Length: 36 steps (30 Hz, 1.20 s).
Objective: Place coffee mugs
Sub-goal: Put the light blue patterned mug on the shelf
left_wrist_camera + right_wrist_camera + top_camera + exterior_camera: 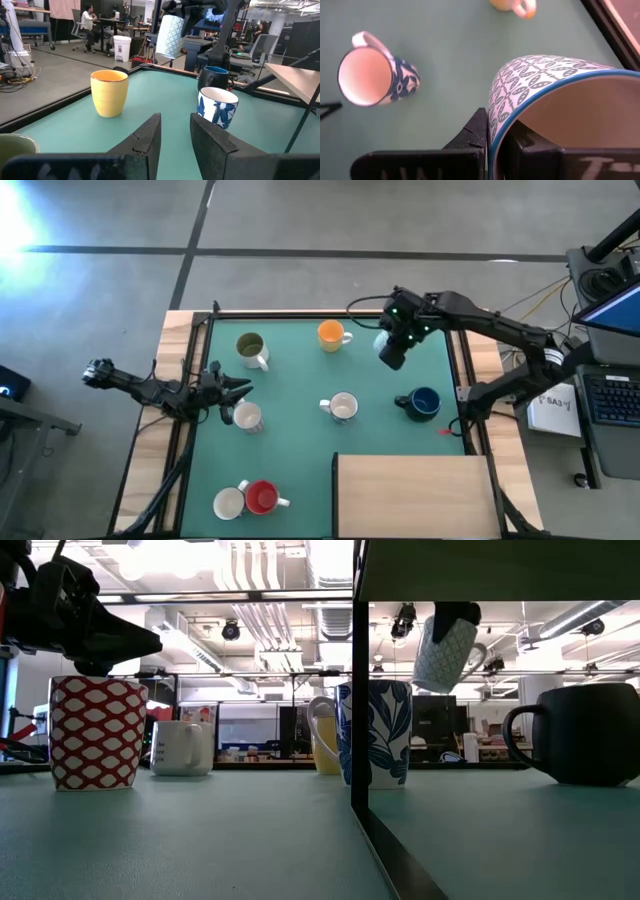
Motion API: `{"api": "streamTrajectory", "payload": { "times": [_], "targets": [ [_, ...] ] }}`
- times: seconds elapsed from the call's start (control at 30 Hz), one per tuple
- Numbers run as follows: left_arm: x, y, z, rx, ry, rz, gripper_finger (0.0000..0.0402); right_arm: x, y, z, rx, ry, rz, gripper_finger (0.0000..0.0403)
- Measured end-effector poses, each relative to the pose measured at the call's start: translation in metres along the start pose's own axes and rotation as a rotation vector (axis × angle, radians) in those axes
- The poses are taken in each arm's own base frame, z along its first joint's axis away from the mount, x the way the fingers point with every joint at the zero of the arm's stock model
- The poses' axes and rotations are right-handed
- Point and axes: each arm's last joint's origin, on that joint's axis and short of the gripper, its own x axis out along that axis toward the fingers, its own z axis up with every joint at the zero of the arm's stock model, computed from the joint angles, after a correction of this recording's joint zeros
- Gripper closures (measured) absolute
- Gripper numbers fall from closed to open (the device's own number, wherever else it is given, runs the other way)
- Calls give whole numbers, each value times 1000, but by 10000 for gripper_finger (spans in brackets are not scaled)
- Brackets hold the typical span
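My right gripper hangs high over the far right of the green mat, shut on a white mug with a blue-green pattern. On the mat stand an orange mug, an olive-lined mug, a blue-flowered white mug, a dark blue mug, a white mug, and another white mug beside a red one. My left gripper waits open and level at the left edge, just beyond the white mug, with nothing between its fingers. My right gripper pinches the patterned mug's wall at the rim, with one finger outside and one inside the mug. The fingers come slanting down from above. The mug hangs tilted below them, lifted well clear of the mat.
A light wooden board covers the near right part of the table. A dark frame runs along the mat's edges. Free mat lies between the orange mug and the flowered mug. People sit at desks in the room beyond.
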Motion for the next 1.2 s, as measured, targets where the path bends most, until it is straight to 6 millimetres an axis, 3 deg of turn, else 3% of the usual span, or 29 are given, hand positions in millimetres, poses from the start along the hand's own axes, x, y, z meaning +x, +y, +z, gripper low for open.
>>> {"api": "streamTrajectory", "payload": {
  "times": [0.37, 0.63, 1.2],
  "targets": [
    [0, 0, 0, 0, 0, 0, 315, 6, 45, 4, -227, 138, 59, 390],
    [0, 0, 0, 0, 0, -1, 315, -6, 73, 3, -253, 142, 88, 390],
    [0, 0, 0, 0, 0, 0, 315, -16, 134, -31, -304, 235, 166, 390]
  ]
}}
